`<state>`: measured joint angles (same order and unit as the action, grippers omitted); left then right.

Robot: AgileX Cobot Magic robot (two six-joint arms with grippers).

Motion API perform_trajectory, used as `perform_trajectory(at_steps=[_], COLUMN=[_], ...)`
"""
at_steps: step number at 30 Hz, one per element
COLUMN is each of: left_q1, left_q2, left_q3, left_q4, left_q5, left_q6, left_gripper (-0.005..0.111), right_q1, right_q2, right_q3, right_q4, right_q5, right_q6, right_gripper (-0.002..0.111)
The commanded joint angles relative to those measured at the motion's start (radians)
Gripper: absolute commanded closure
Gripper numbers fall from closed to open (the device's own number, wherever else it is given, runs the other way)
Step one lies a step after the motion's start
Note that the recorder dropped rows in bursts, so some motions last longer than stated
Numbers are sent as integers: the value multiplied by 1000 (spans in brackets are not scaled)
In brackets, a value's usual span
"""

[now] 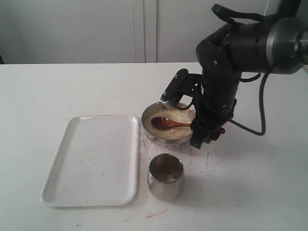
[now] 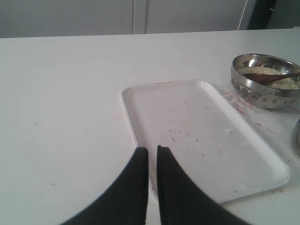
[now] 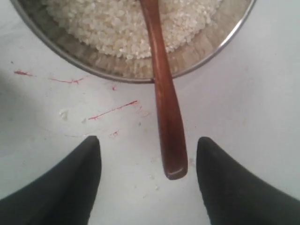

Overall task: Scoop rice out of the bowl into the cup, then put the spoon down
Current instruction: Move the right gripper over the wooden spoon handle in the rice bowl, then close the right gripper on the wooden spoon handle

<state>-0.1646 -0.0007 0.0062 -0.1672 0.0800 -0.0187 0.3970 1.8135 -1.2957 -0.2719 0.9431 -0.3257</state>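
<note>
Spoon (image 3: 161, 93): slim glossy wood, tip in grainy rice (image 3: 108, 23); round steel bowl (image 3: 215, 44).

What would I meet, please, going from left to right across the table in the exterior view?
The tray → bowl → right gripper. The cup and the spoon fall within the bowl's span, so they are left out.
</note>
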Motion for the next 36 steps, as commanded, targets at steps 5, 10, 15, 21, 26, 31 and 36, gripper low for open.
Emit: perform_trajectory(at_steps=[5,10,15,21,26,31,36], left_q1=[-7,-7,-7,-7,-7,-7,-7], left_q2=[1,1,1,1,1,1,1], left_q3=[-6,-6,-6,-6,-6,-6,-6], left_q4=[-10,-10,-10,-10,-10,-10,-10], left_q5=[-4,-4,-4,-4,-4,-4,-4], left_q6=[0,0,0,0,0,0,0], left_gripper=[92,92,92,92,92,92,92], right_q1=[-102,-119,-119,-119,-119,-119,-119], right_q2=[6,12,21,56,70,74,74], right_q3=[-8,-8,-8,-8,-8,-8,-8], right_q4=[153,214,216,216,216,216,216], right_q5=[-20,-35,-60,-72,-103,-113,-120], right_q6=[-110,-152,-167,-167,-167,-167,-167], right_gripper=[51,51,51,51,51,51,55])
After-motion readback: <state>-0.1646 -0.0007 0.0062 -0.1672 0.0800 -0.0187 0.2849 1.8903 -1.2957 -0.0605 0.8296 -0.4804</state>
